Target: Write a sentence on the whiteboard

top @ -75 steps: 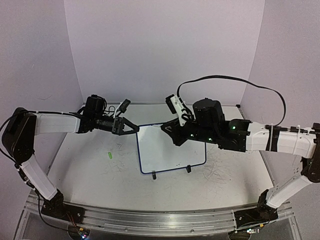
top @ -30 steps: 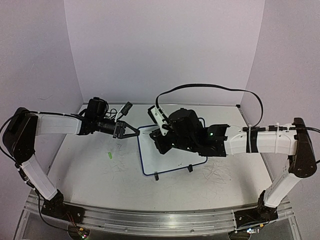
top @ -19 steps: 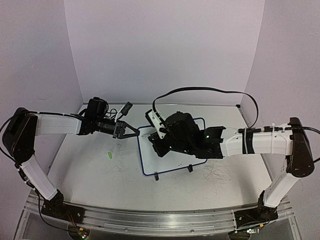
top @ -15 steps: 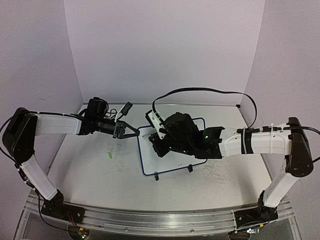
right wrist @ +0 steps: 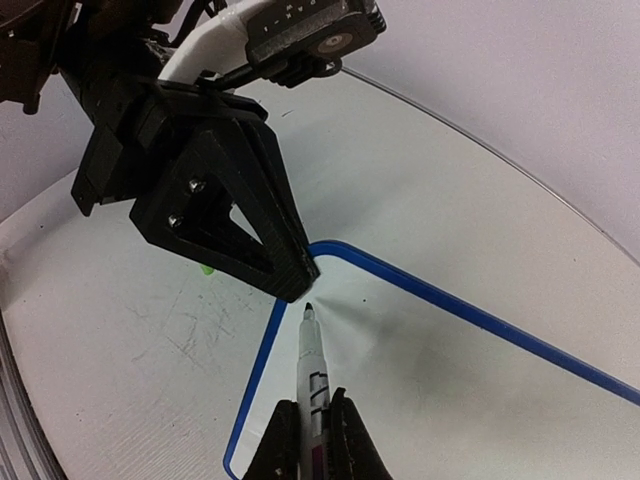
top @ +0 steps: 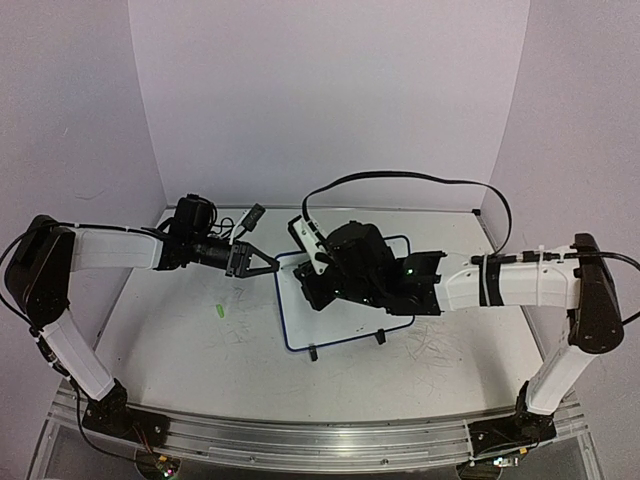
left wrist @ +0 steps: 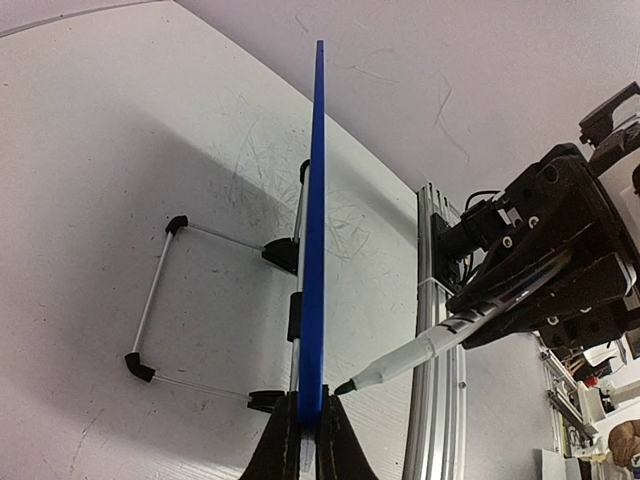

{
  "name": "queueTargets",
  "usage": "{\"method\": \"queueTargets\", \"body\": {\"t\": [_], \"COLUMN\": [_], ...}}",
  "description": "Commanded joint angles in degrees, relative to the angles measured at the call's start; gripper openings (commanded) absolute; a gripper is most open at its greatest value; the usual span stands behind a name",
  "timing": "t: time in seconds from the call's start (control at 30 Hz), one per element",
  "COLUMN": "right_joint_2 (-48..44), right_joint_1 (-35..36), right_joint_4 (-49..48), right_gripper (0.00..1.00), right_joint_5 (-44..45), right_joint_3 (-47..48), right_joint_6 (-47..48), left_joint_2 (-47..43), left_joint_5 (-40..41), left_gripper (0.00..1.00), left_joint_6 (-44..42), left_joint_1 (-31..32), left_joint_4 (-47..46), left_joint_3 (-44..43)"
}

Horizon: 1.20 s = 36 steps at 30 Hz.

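The whiteboard (top: pixel 300 330), blue-rimmed, stands tilted on its black feet at the table's middle. It is edge-on in the left wrist view (left wrist: pixel 318 180). Its face (right wrist: pixel 470 390) looks blank in the right wrist view, with no sentence visible. My left gripper (top: pixel 268 265) is shut on the board's top left corner (left wrist: pixel 308 405). My right gripper (top: pixel 322 280) is shut on a white marker (right wrist: pixel 313 365). The marker's dark tip (left wrist: pixel 346 386) is right at the board face, beside my left fingers (right wrist: pixel 255 230); I cannot tell whether it touches.
A small green marker cap (top: pixel 218 311) lies on the table left of the board. The board's wire stand (left wrist: pixel 150 300) juts out behind it. Grey scribbles mark the tabletop (top: pixel 430 350). A black cable (top: pixel 400 178) loops over the back. Walls enclose the table.
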<state>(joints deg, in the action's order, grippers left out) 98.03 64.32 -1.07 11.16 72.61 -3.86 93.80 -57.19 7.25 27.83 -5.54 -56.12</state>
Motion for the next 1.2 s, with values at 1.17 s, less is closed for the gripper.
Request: {"method": "queueTargets", "body": {"t": [1.17], "right_joint_2": [1.0], "right_joint_1": [0.3], "right_joint_4": [-0.3], "right_gripper": [0.00], "right_joint_5": [3.7], "right_joint_3": [0.3], "right_joint_6": [-2.5], "left_joint_2": [-1.8], "left_joint_5": [-0.4], "left_gripper": [0.00], "left_joint_6": [-1.5], "left_joint_1": [0.8], "left_joint_4": [1.5], "left_joint_3": [-0.7]}}
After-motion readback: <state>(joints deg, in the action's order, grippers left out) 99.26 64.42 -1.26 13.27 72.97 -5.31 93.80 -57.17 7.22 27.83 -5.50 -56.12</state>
